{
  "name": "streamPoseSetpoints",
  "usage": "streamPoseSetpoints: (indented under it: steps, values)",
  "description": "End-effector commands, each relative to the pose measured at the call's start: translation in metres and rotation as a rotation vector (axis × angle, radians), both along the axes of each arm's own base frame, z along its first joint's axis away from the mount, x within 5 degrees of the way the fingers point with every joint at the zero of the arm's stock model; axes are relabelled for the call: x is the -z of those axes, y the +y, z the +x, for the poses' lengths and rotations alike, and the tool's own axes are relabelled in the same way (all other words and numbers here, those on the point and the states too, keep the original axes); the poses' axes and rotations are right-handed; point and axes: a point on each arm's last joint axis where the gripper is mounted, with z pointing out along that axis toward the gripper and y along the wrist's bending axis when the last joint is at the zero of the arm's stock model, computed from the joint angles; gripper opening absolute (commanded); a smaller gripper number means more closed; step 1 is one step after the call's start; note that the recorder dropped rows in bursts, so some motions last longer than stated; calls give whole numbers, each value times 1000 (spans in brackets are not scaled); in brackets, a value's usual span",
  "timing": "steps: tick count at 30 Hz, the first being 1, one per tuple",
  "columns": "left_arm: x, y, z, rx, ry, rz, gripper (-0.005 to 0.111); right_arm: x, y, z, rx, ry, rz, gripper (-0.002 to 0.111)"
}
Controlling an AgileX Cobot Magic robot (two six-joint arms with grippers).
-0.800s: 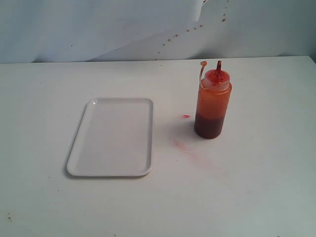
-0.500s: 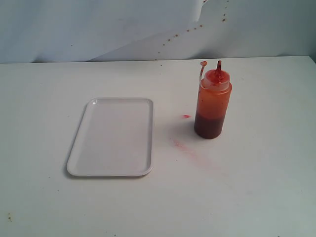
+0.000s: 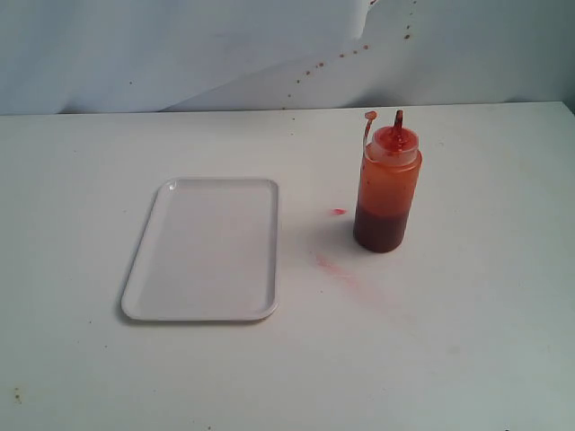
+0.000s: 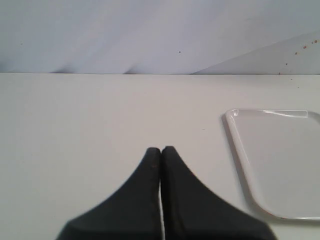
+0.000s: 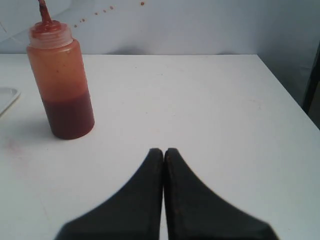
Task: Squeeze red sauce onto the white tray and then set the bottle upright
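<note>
Exterior view: the bottle (image 3: 387, 193) stands upright right of centre, long axis vertical, nozzle up, small cap (image 3: 370, 116) sticking up beside it on its tether. The red sauce (image 3: 380, 229) fills only the lower part. The white tray (image 3: 202, 251) lies flat left of centre, well apart from the bottle, long side running toward the camera; no sauce on it. A small red spot (image 3: 338, 212) and a faint pink smear (image 3: 337, 268) mark the table (image 3: 485, 341) between them.

Neither arm shows in the exterior view. The right gripper (image 5: 163, 151) has its fingers pressed together, nothing held; the bottle is in its wrist view, ahead of the tips and off to one side. The left gripper (image 4: 161, 150) is likewise closed and empty — its camera shows only the tray.

Judgement: pickup not begun; the right arm is nearer and must open before closing on the bottle's side.
</note>
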Motion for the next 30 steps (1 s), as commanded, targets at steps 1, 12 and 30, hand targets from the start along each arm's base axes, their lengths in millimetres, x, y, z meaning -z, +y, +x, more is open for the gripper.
streamPoseSetpoints:
  steps: [1,12,30]
  values:
    - [0,0,0,-4,-10,2,0,1,0,0,5,-1,-4,0]
    - [0,0,0,-4,-10,2,0,1,0,0,5,-1,-4,0]
    - [-45,1,-2,-4,-528,-293,0,1,0,0,5,-1,-4,0]
